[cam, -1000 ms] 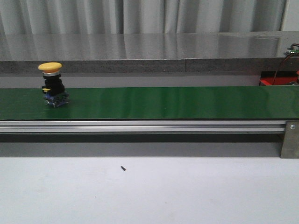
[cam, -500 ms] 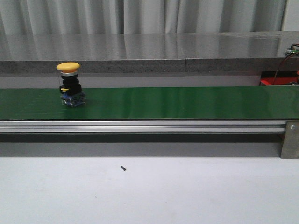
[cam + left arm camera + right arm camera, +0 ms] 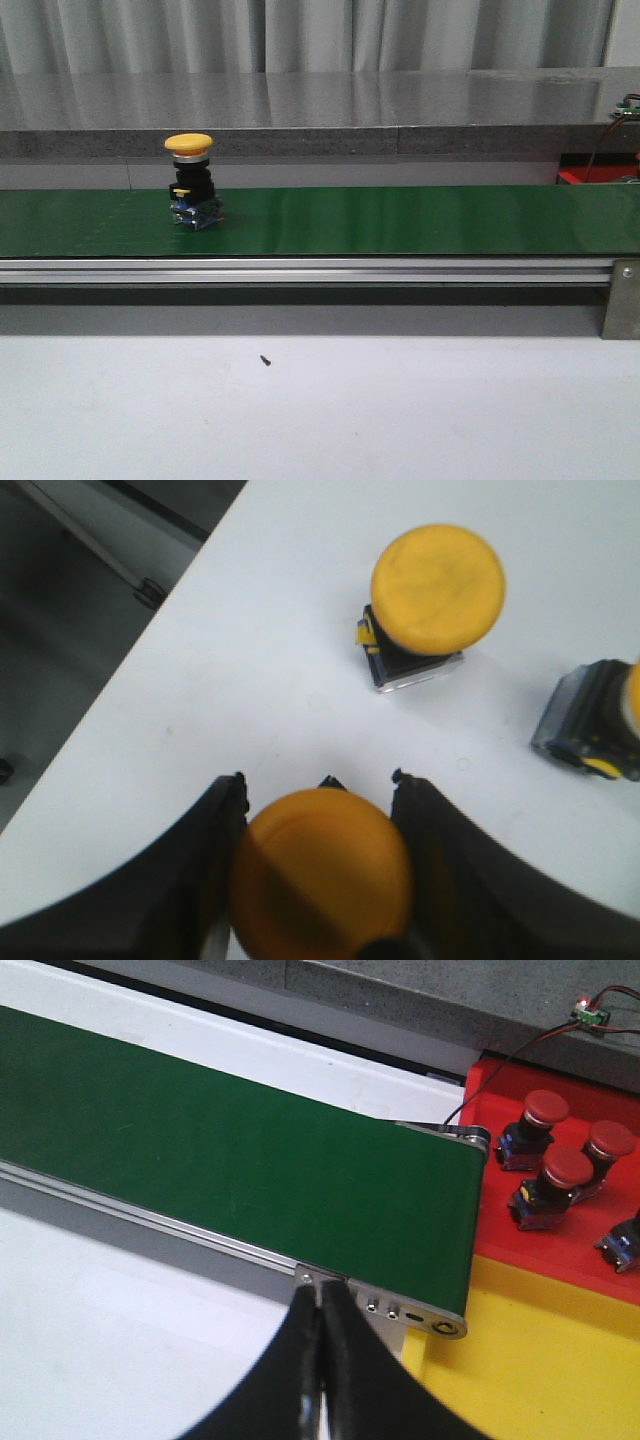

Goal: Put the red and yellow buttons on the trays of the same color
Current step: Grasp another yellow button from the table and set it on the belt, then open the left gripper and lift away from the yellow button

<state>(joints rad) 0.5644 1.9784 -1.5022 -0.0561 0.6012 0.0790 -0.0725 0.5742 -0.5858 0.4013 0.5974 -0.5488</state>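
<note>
A yellow button (image 3: 190, 180) with a black body stands upright on the green belt (image 3: 400, 220), left of centre in the front view. My left gripper (image 3: 320, 780) is shut on another yellow button (image 3: 320, 875), its fingers against both sides of the cap, over a white table. A second yellow button (image 3: 437, 590) stands just beyond it and a third (image 3: 598, 720) stands upright to the right. My right gripper (image 3: 320, 1295) is shut and empty near the belt's end. There the red tray (image 3: 560, 1250) holds several red buttons (image 3: 565, 1170), and the yellow tray (image 3: 540, 1370) adjoins it.
The belt's aluminium rail (image 3: 300, 270) runs along its front. The white table's edge (image 3: 150, 650) drops off to a dark floor beside the left gripper. A wired small circuit board (image 3: 592, 1010) sits behind the red tray.
The yellow button on the belt has travelled to the right, from the far left toward the centre, staying upright.
</note>
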